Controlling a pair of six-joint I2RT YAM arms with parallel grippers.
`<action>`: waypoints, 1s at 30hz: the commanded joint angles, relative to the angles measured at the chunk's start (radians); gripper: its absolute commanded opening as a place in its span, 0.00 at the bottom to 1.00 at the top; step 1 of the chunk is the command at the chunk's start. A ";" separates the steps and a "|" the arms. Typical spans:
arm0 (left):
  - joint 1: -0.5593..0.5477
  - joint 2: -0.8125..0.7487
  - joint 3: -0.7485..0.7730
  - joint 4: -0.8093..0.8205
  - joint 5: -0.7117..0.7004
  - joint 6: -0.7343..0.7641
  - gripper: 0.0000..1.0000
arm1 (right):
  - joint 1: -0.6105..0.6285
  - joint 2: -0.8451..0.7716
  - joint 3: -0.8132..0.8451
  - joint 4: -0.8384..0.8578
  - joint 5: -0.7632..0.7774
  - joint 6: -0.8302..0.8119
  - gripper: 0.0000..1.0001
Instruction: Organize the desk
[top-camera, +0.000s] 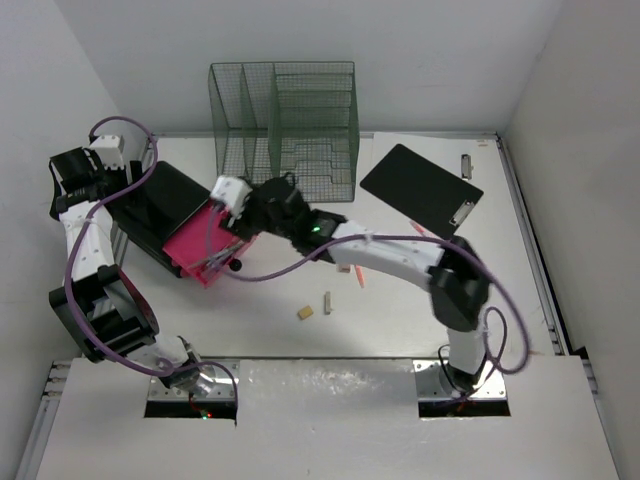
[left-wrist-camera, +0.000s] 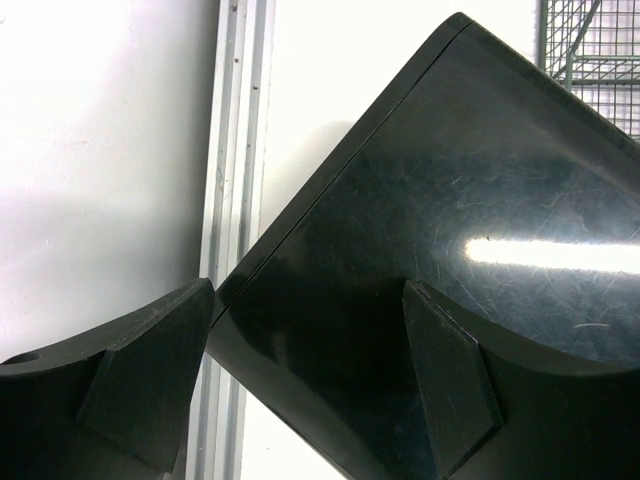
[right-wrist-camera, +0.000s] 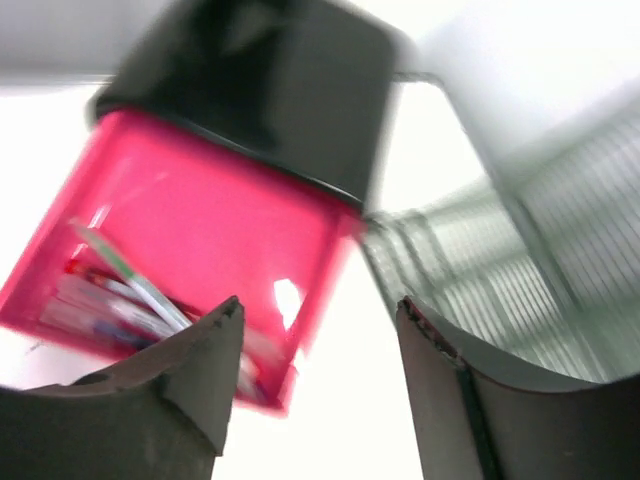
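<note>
**A:** So, where does the desk (top-camera: 400, 320) sit in all this?

**B:** It fills most of the top view: a flat white top with white walls around it and both arm bases at the near edge. A green mesh rack (top-camera: 285, 120) stands against the far wall. A black clipboard (top-camera: 420, 190) lies at an angle just to the right of the rack.

**A:** And the left side?

**B:** A pink bin (top-camera: 195, 250) lies there, with a glossy black cover (top-camera: 160, 205) over its left part. The right wrist view shows pens (right-wrist-camera: 120, 275) inside (it is blurred, so I can't tell more).

**A:** What about the left gripper (left-wrist-camera: 310, 287)?

**B:** Its fingers are spread wide over a corner of the black cover. One fingertip is right at the corner's edge, and the other is above the glossy top. Whether they press on the cover, I cannot tell.

**A:** The right gripper (right-wrist-camera: 320, 310)?

**B:** It is also wide apart and holds nothing. It hangs near the pink bin's corner, with the mesh rack off to one side.

**A:** Anything loose?

**B:** Near the middle there is a small tan block (top-camera: 305, 313) with a slim grey stick (top-camera: 327, 302) just beside it. An orange piece (top-camera: 357, 272) lies a little farther back, under the right arm.
</note>
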 joint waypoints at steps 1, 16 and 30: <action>-0.004 0.010 -0.004 0.009 -0.009 -0.003 0.75 | -0.099 -0.228 -0.097 -0.053 0.153 0.213 0.62; -0.004 -0.004 0.001 -0.002 0.002 -0.006 0.75 | -0.478 -0.506 -0.654 -0.363 0.273 0.582 0.64; -0.004 -0.024 -0.013 -0.014 -0.009 0.011 0.75 | -0.462 -0.261 -0.749 -0.272 0.004 0.744 0.49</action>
